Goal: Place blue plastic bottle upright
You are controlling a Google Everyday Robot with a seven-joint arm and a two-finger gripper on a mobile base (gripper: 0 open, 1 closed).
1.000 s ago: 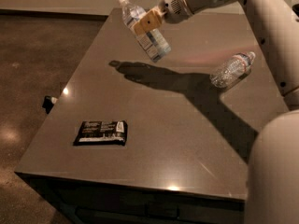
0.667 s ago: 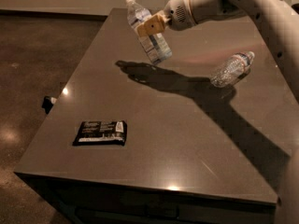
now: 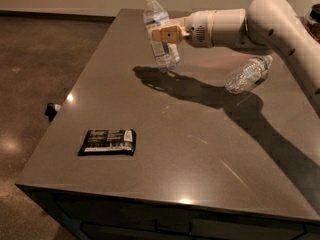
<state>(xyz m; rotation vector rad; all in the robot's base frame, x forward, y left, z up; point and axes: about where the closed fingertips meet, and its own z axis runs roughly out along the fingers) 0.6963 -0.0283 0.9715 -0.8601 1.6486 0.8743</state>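
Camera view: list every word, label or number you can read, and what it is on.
Blue bottle, held by the hand above the table: label print illegible.
Second bottle, lying on its side: label illegible.
Dark wrapper near the front edge: pale lettering, illegible.
No text can be read.

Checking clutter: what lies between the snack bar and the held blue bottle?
Bare tabletop, per the camera view; the end effector grips the bottle toward the far end.

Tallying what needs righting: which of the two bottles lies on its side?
The crumpled clear bottle lying flat on the table at right. The blue plastic bottle is cap-up, slightly tilted, clamped in the gripper at the table's far end.
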